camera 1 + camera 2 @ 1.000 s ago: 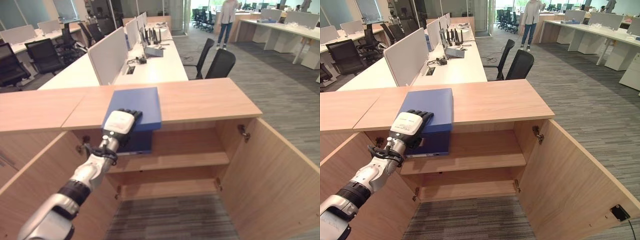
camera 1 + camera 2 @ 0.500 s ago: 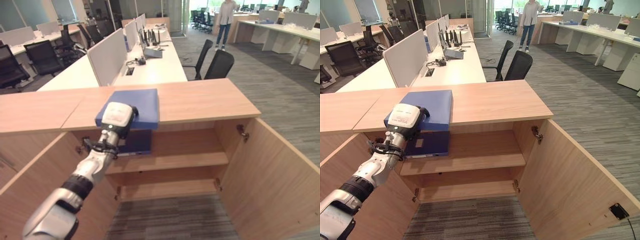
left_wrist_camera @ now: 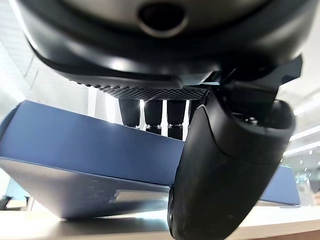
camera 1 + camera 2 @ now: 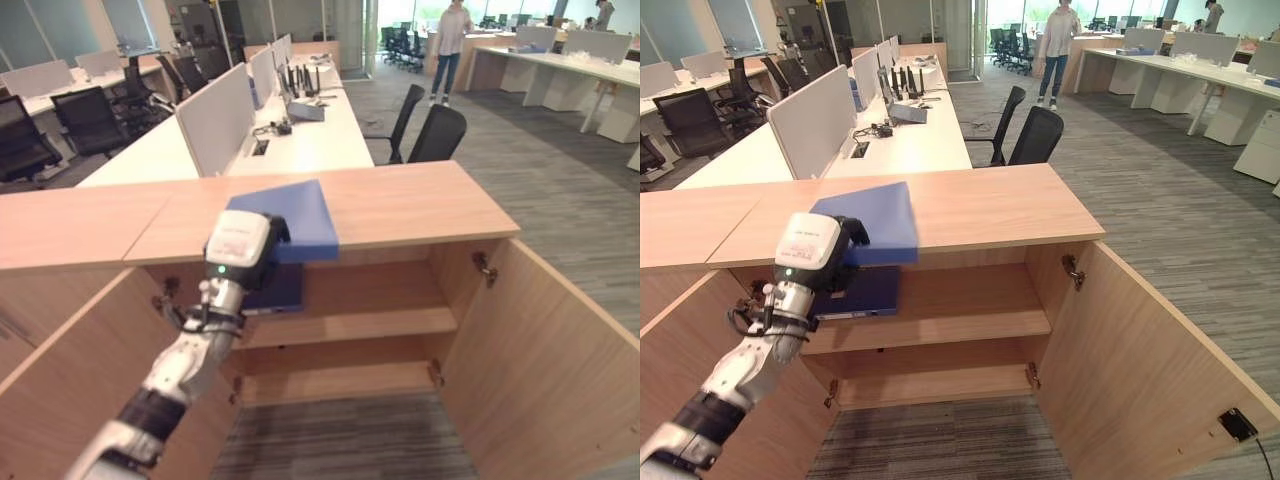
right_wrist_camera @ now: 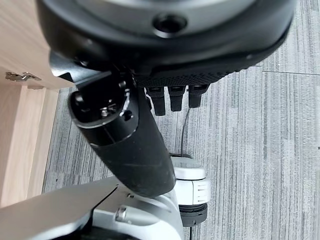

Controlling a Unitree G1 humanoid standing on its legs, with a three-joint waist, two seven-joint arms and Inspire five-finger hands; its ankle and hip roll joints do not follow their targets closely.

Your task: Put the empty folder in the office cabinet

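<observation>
The flat blue rectangular folder (image 4: 288, 215) lies on the top of the low, light-brown wooden office cabinet (image 4: 420, 200), its near edge lifted and jutting out past the cabinet's front edge, so that it sits tilted rather than flat. The robot's left hand (image 4: 240, 250), dark with a white back plate, is clamped on that near edge: in the left wrist view its fingers (image 3: 150, 112) reach over the folder's upper face while the thumb (image 3: 225, 170) curls across the front below, pinching the folder between them. Directly under the hand, a second, darker blue folder (image 4: 860, 293) rests on the cabinet's upper inner shelf (image 4: 360, 322), at its left end. Both cabinet doors stand wide open; the right wooden door (image 4: 545, 350) swings toward the near right and the left wooden door (image 4: 60, 380) toward the near left, with a lower shelf (image 4: 340, 375) visible beneath the upper one. The right hand (image 5: 135, 145) appears in the right wrist view hanging over the grey striped carpet floor (image 5: 260, 150), its fingers straight and relaxed, the thumb apart from them, holding nothing. Beyond the cabinet, a long white desk (image 4: 310, 135) with grey divider screens (image 4: 215, 115) runs away to the far side, two black office chairs (image 4: 440, 130) stand just to its right, and a person (image 4: 450, 45) stands at the far end of the room.
</observation>
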